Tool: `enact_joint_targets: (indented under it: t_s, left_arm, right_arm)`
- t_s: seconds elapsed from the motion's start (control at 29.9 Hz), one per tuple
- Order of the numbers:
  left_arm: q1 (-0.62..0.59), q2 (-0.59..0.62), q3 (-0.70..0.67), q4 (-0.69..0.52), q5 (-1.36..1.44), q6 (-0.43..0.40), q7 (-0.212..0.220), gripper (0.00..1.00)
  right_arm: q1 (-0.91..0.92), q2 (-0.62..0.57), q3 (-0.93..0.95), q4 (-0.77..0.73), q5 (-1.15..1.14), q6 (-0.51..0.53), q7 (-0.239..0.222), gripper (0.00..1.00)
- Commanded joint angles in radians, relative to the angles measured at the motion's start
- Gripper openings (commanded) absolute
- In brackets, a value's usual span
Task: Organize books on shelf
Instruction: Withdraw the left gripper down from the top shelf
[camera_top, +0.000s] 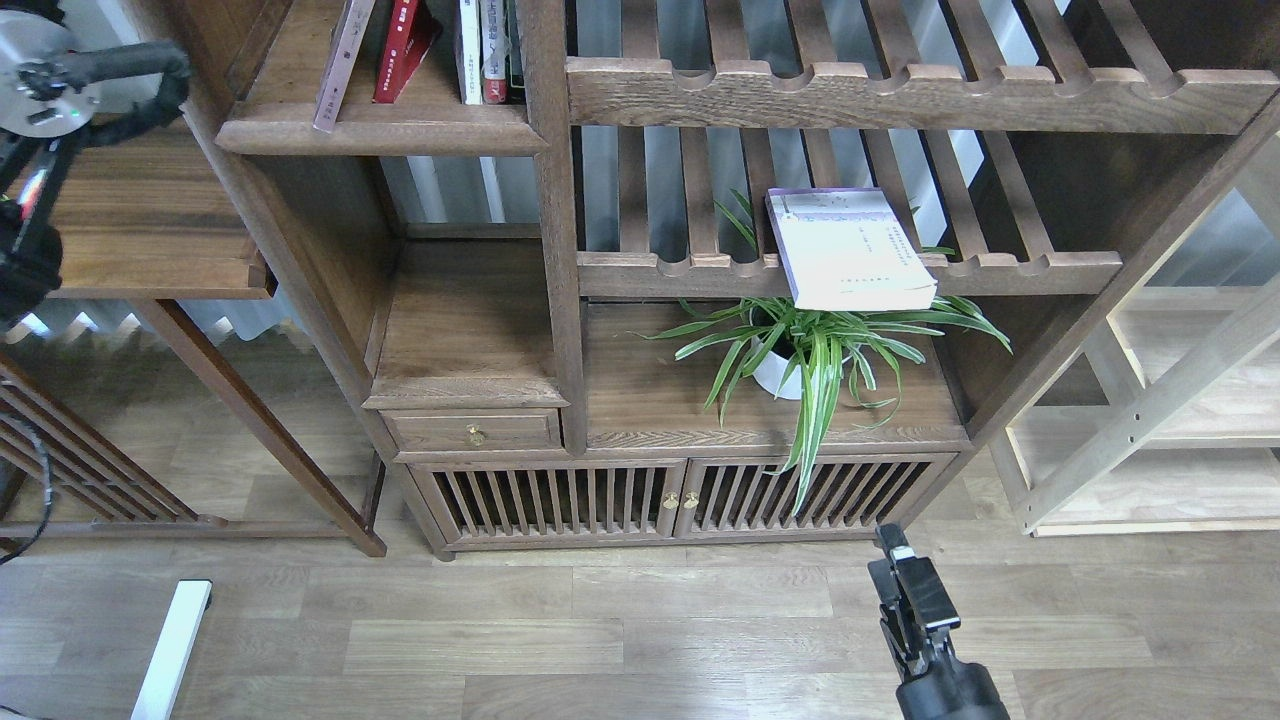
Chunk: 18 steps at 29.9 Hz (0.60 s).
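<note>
Reaching for the pale lavender-white book (850, 250) looks like our step in hand: it lies flat on the slatted rack (850, 272) right of centre, its lower edge overhanging the scalloped front rail above the potted spider plant (820, 355). Our right claw (900, 570) hangs low at the bottom right of the frame, over the floor, grasping nothing; seen end-on and dark, we cannot tell whether it is released or clenched. Our left claw (165, 85) sits in the upper left, well apart from the books, and we cannot tell its state either.

To do this well, we judge the right arm should rise clear of the trailing leaves and pinch the overhanging edge, since the flat cover offers little else to grip.

The book is a thick soft paperback with a matte cover, likely to flex. The shelf (380, 135) at upper left is a solid dark-brown board with a rounded moulded front edge; the maroon book (400, 55) and another paperback (340, 65) lean there beside thin upright books (485, 50), leaving room between them
</note>
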Motion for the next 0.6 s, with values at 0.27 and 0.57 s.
enact_joint_targets:
  t_s: [0.27, 0.57]
  left_arm:
    - [0.16, 0.03, -0.105, -0.148, -0.018, -0.09, -0.02, 0.98]
    - [0.235, 0.018, -0.16, -0.189, -0.021, -0.309, -0.012, 0.98]
  right_arm:
    - [0.145, 0.064, -0.012, 0.0, 0.0, 0.0, -0.002, 0.99]
    - [0.283, 0.064, -0.01, 0.0, 0.001, 0.0, -0.002, 0.99]
